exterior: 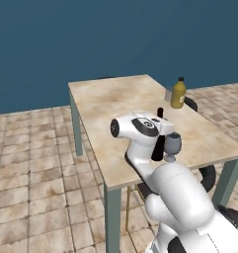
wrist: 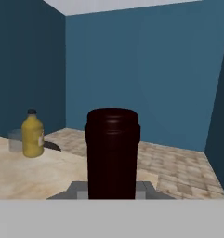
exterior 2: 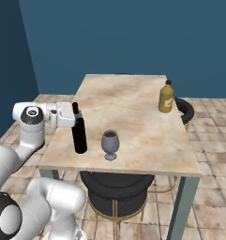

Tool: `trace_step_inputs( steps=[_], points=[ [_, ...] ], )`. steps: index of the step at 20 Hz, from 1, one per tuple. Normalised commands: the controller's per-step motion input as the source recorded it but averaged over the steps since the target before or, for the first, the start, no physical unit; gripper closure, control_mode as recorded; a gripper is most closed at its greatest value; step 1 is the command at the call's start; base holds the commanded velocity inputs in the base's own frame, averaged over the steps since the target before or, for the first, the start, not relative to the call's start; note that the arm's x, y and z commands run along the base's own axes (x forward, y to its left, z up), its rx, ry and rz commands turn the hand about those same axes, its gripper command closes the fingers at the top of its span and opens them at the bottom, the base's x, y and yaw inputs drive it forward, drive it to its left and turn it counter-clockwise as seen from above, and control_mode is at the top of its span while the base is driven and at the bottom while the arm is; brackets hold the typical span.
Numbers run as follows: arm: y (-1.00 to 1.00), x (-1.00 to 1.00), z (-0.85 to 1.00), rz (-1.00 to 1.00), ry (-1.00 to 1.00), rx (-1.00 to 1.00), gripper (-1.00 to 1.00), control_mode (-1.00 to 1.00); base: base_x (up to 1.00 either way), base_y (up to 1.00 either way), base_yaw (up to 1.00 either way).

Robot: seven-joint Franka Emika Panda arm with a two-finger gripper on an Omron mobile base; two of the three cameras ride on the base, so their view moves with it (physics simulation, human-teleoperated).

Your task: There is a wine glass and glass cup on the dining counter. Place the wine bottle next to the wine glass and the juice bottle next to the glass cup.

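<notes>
1. Wine bottle [exterior 2: 79, 132] is held upright just above the dining counter [exterior 2: 133, 108], near its front edge and just beside the wine glass [exterior 2: 110, 145]; the two look apart, not touching.
2. I see the gripper [exterior 2: 73, 115] reaching in level from the side at the bottle's neck. In the hand view the dark red top [wrist: 112, 153] stands right in front of the camera between the grey fingers [wrist: 79, 190], so I judge the jaws closed around the neck, though I cannot see the contact itself.
3. I reckon the wine half isn't done yet: the bottle appears to be still held above the counter, not yet set down where it belongs.
4. Juice bottle [exterior 2: 166, 97] stands towards the far right edge of the counter, with the glass cup [wrist: 15, 140] just beside it in the hand view. That half looks settled already, as far as I can judge.
5. What I think is left: lower the bottle to the counter next to the glass, let go cleanly and pull back without tipping the tall bottle into the glass.
6. Shapes and surfaces: the wine bottle is slim, near-black and glossy; the stemmed glass is grey and see-through with a round bowl and flat foot; the juice bottle is fairly tall and yellow with a small black cap; the counter top is beige and marbled on grey-green legs.
</notes>
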Motion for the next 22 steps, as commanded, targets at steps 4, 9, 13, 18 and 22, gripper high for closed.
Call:
trace_step_inputs(
  steps=[4, 9, 13, 18, 22],
  points=[
    [-0.17, 0.0, -0.18, -0.01, -0.08, 0.0, 1.0, -1.0, 0.0, 0.0, 0.0],
    [-0.13, 0.02, -0.17, -0.03, 0.0, 0.0, 1.0, -1.0, 0.0, 0.0, 0.0],
    [-0.13, 0.01, -0.19, -0.01, -0.01, 0.02, 1.0, -1.0, 0.0, 0.0, 0.0],
    [-0.03, 0.04, -0.19, 0.0, -0.05, 0.09, 1.0, -1.0, 0.0, 0.0, 0.0],
    [0.0, 0.07, -0.17, 0.0, -0.12, 0.13, 1.0, -1.0, 0.0, 0.0, 0.0]
  ],
)
